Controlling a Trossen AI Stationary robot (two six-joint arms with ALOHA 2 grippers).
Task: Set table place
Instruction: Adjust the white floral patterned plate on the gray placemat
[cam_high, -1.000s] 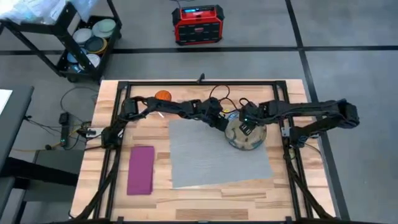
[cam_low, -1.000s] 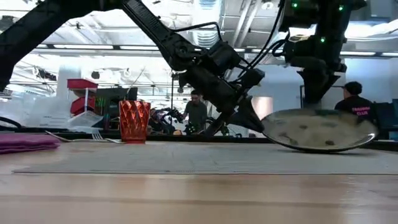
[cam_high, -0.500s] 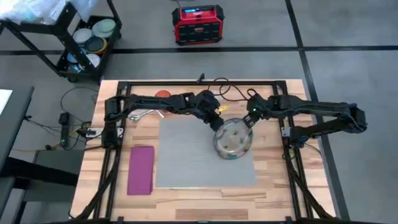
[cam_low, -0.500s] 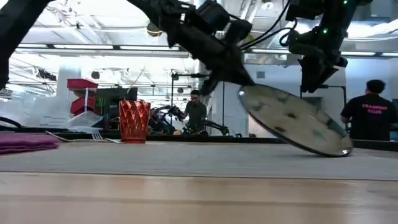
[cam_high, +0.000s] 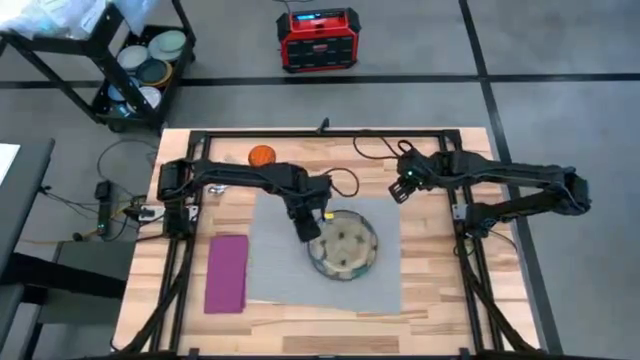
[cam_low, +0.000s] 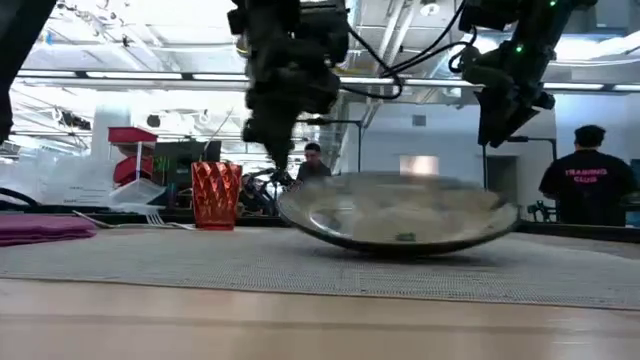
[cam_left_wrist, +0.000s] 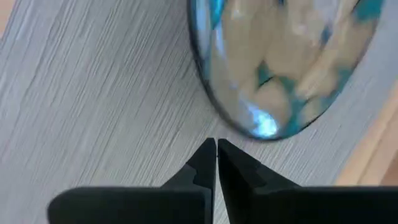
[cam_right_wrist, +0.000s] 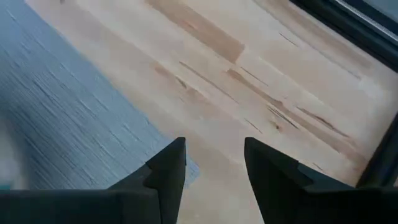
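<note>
Two arms are over the worktop (cam_high: 440, 290), and my concern is the plate (cam_high: 344, 247), which sits on the grey mat (cam_high: 275, 260), right of the mat's middle. It looks like glazed ceramic: rigid, fairly heavy for its size, slick on the surface and breakable if it tips off an edge. In the low view it rests on its shallow underside with the rim raised clear of the mat, so I judge the rim is the only place to take hold, pinched from the side. My left tool (cam_left_wrist: 216, 152) has its fingers pressed together, just beside the plate's rim and gripping nothing. My right tool (cam_right_wrist: 214, 165) hangs with fingers apart above bare wood near the mat's far right corner. Napkin (cam_high: 226, 272) and orange cup (cam_high: 261, 155) wait off the mat.
</note>
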